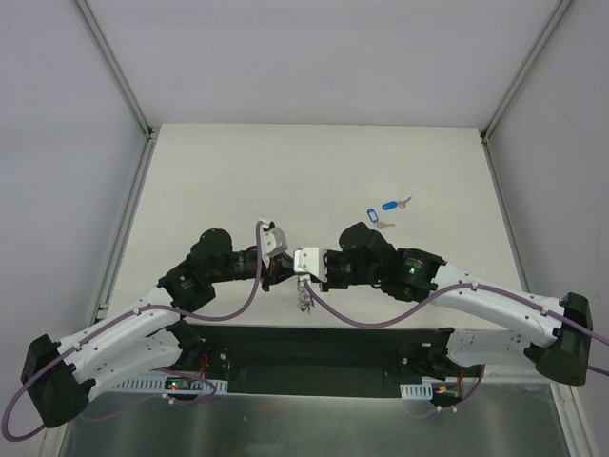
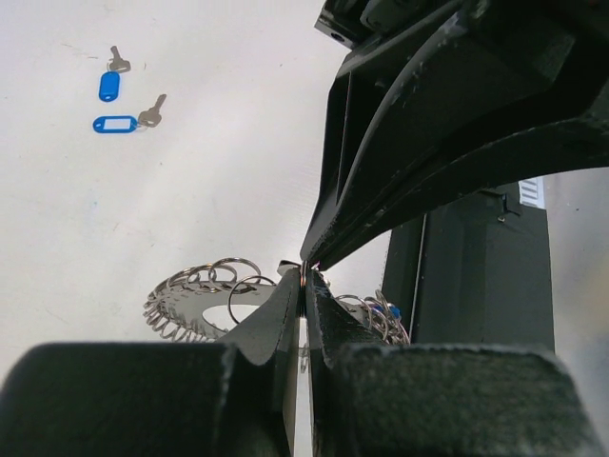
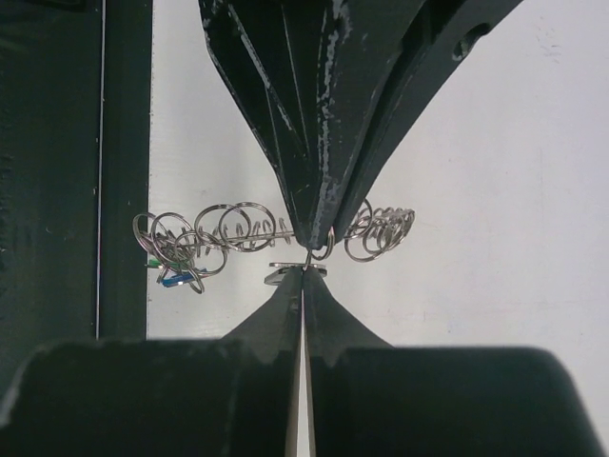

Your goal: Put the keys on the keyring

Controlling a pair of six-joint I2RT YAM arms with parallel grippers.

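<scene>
**Top view.** The left hand (image 1: 285,274) and right hand (image 1: 299,276) meet tip to tip over the near edge of the table (image 1: 238,171), about midway along it. The keyring (image 1: 304,297) hangs just below them. Two blue-tagged keys (image 1: 388,204) lie towards the right edge, well apart from both hands.

**Left wrist view.** The left hand (image 2: 303,286) is pressed together, pinching a wire loop at the rim of the keyring (image 2: 190,303). The right hand (image 2: 309,259) touches the same spot. The keys (image 2: 109,84) lie flat on the table.

**Right wrist view.** The right hand (image 3: 303,271) is pressed together; what its tips pinch cannot be told. The left hand (image 3: 316,238) is closed against the keyring (image 3: 224,228).
</scene>
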